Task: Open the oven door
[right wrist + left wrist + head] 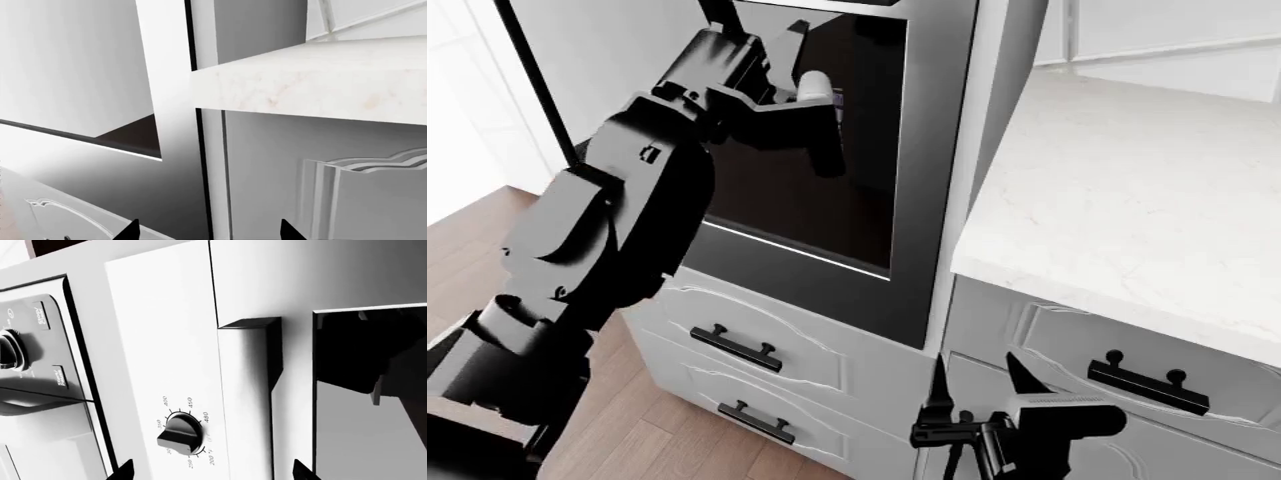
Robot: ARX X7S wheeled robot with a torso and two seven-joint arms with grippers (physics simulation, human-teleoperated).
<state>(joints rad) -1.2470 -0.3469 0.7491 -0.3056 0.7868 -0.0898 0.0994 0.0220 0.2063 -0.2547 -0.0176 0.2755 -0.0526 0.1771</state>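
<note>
The oven door [827, 170], a tall panel with a dark glossy glass window in a stainless steel frame, stands straight ahead of me in the head view, set into the white cabinetry to the left of the pale marbled stone countertop [1121, 200]. I see it closed, flush with its surround. My left gripper [817, 120] is raised against the upper part of the glass, close to the door; a pale rounded part shows at the fingers, but I cannot tell whether the jaws are clamped on anything. In the left wrist view two black fingertips [123, 471] sit well apart at the frame's edge, and beyond them I see a black round temperature knob [180, 434] with printed degree marks, and a dark glass panel [370, 405] beside a white strip.

My right gripper [977, 385] hangs low, in front of the white cabinet drawers [747, 340] with black bar handles, just below the countertop edge. Its two dark fingers stand spread apart, holding nothing. The right wrist view shows the countertop's edge [307, 92] and a white moulded cabinet front [347, 185] beneath it.
</note>
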